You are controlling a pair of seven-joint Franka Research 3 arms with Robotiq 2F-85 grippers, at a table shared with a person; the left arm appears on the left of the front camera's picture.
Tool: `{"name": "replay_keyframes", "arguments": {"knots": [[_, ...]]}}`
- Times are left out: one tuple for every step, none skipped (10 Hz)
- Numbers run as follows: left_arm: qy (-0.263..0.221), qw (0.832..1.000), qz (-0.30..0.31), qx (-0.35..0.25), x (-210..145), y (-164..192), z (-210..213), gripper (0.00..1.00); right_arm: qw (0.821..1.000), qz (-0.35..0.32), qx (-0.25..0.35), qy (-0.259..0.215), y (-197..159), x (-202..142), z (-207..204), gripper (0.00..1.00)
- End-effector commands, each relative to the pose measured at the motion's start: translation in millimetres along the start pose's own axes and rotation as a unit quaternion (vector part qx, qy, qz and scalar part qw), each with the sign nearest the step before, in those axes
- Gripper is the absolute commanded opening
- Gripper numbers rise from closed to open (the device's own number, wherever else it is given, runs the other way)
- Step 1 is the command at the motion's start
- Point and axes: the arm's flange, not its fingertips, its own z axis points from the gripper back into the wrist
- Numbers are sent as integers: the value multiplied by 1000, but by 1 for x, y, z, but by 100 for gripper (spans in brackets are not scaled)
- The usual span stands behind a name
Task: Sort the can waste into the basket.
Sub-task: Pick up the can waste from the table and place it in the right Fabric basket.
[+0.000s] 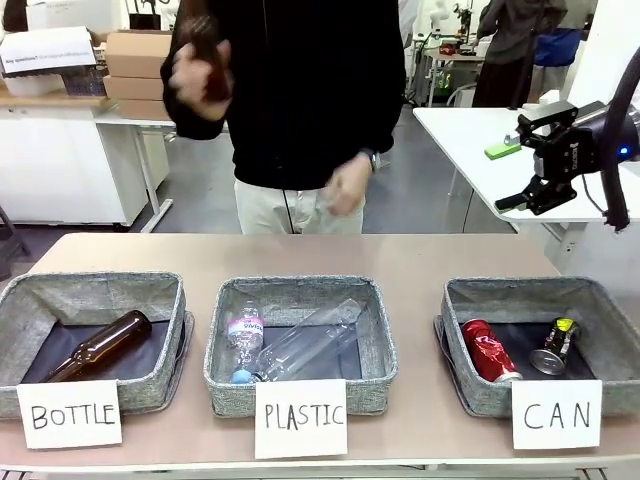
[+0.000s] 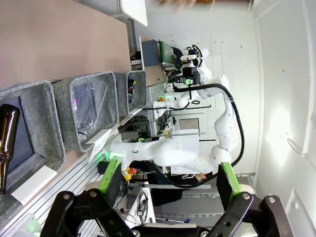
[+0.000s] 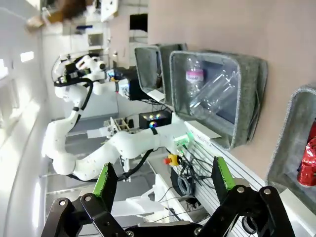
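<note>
Closest to the robot stand three grey baskets in a row, each with a white card. The card on the right says "CAN" point(image 1: 556, 414). In the CAN basket point(image 1: 455, 300) lie two cans. The red can point(image 1: 487, 350) lies on its side at the left of the dark floor. The dark silvery can point(image 1: 556, 346) with a yellow-green patch lies tilted just beside it on the right. They are near each other, but it is hard to tell if they touch.

Both cans look small and light. They are thin metal, so a hard squeeze may dent them. The sides are smooth and may slip. The best place to hold one is likely across the round middle, with one pad on each side.

The middle basket point(image 1: 300, 290) is marked "PLASTIC" and holds clear plastic bottles point(image 1: 300, 345). The left basket point(image 1: 95, 285) is marked "BOTTLE" and holds a brown glass bottle point(image 1: 98, 345).

The left gripper point(image 2: 166, 180) has its fingers spread wide, and nothing is between them. The right gripper point(image 3: 163, 180) is also wide open and holds nothing. In the front view it hangs high at the right, well apart from the baskets.

Farther off, a person stands at the far side of the table. One raised hand point(image 1: 198, 72) holds something dark. It is blurred, but looks like a brown glass bottle. The other hand point(image 1: 348, 185) hangs lower; whether it holds anything is too blurred to tell.
</note>
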Motion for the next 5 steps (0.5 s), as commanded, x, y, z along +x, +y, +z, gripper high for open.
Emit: {"name": "replay_keyframes", "arguments": {"knots": [[6,1000,4,-1,-3,-3,0,100,1000,-4,-4,-5,3,0,3,100],[6,1000,4,-1,-3,-3,0,100,1000,-4,-4,-5,3,0,3,100],[6,1000,4,-1,-3,-3,0,100,1000,-4,-4,-5,3,0,3,100],[6,1000,4,-1,-3,-3,0,100,1000,-4,-4,-5,3,0,3,100],[6,1000,4,-1,-3,-3,0,100,1000,-4,-4,-5,3,0,3,100]]}}
